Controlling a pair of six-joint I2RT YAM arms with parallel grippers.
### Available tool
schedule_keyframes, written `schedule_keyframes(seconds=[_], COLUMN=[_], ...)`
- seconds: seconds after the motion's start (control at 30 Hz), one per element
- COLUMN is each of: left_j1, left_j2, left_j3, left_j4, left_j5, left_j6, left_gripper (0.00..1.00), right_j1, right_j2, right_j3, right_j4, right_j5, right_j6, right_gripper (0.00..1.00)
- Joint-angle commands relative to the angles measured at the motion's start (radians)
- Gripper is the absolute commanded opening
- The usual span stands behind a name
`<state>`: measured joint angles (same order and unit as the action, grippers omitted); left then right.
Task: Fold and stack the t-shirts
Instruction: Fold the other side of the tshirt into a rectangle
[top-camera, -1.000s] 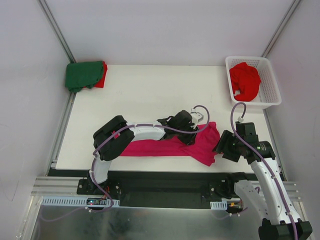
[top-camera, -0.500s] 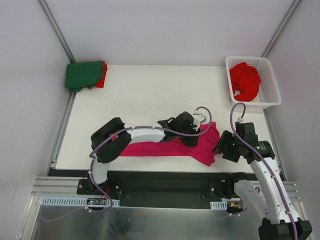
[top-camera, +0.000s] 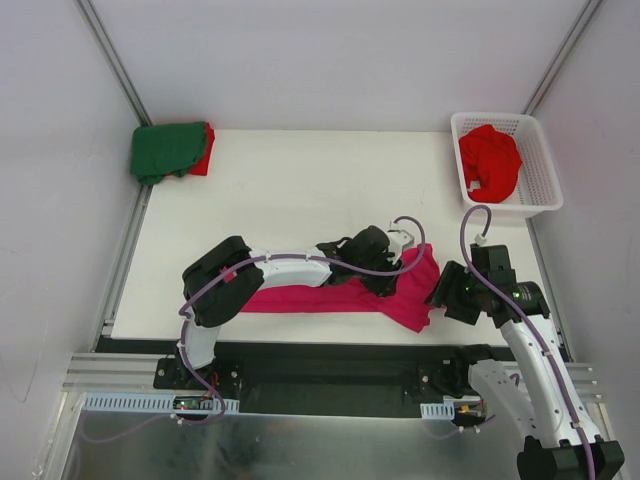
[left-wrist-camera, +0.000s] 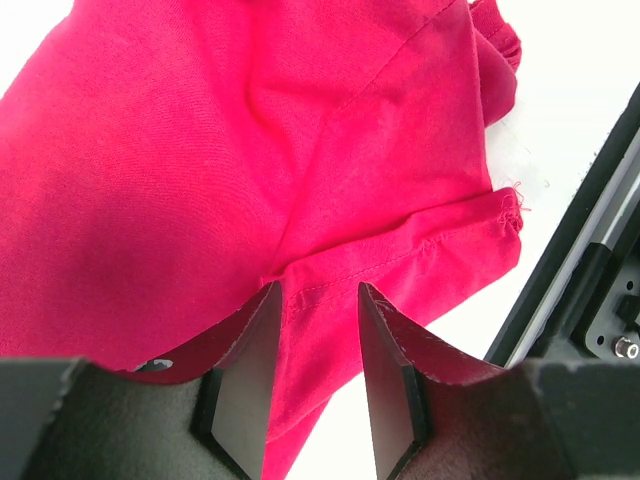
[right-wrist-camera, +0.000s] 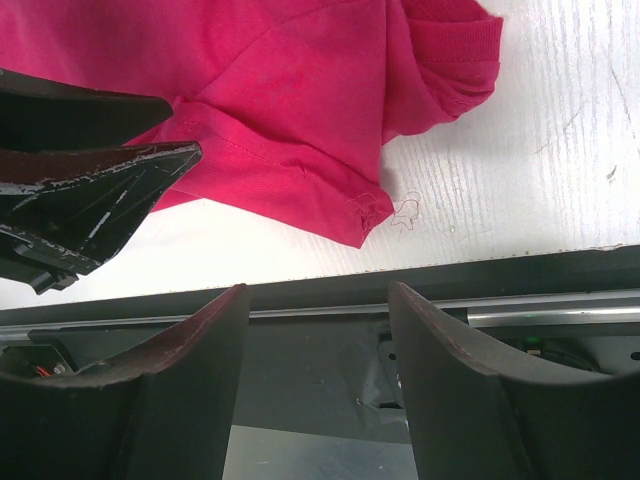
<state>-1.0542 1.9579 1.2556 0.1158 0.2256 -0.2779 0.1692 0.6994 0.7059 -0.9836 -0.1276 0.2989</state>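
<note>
A magenta-pink t-shirt (top-camera: 300, 297) lies spread in a long strip near the table's front edge. My left gripper (top-camera: 384, 281) hangs low over its right part, open, with the hem (left-wrist-camera: 400, 250) showing under the gap and no cloth pinched; its tips stand over the shirt (left-wrist-camera: 250, 150). My right gripper (top-camera: 447, 292) is open and holds nothing, just off the shirt's right end over the table's front edge. In the right wrist view the shirt's corner (right-wrist-camera: 365, 215) lies ahead of the right gripper (right-wrist-camera: 315, 295), and the left fingers (right-wrist-camera: 100, 190) reach in from the left.
A folded dark green t-shirt (top-camera: 165, 150) lies on a red one (top-camera: 204, 160) at the table's back left corner. A white lattice basket (top-camera: 540, 195) at the back right holds a crumpled red t-shirt (top-camera: 490, 160). A black rail (right-wrist-camera: 400, 290) runs along the front edge.
The left gripper has crept a little and risen slightly over the pink shirt. The right arm has barely moved.
</note>
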Motion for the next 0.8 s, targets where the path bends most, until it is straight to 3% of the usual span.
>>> schedule_keyframes(seconds=[0.0, 0.6, 0.7, 0.77], left_j1=[-0.006, 0.002, 0.002, 0.002], left_j2=[0.006, 0.032, 0.033, 0.036], left_j3=[0.002, -0.021, -0.027, -0.028], left_j4=[0.002, -0.005, -0.004, -0.005], left_j5=[-0.022, -0.049, -0.048, -0.048], left_j6=[0.02, 0.037, 0.036, 0.034], left_gripper=[0.36, 0.33, 0.27, 0.13], right_j1=[0.007, 0.007, 0.006, 0.006], right_j2=[-0.001, 0.003, 0.003, 0.003], right_j3=[-0.002, 0.001, 0.001, 0.001], right_j4=[-0.009, -0.009, -0.006, -0.007], right_j5=[0.005, -0.003, -0.001, -0.001], right_j6=[0.006, 0.005, 0.005, 0.005], right_gripper=[0.61, 0.61, 0.61, 0.61])
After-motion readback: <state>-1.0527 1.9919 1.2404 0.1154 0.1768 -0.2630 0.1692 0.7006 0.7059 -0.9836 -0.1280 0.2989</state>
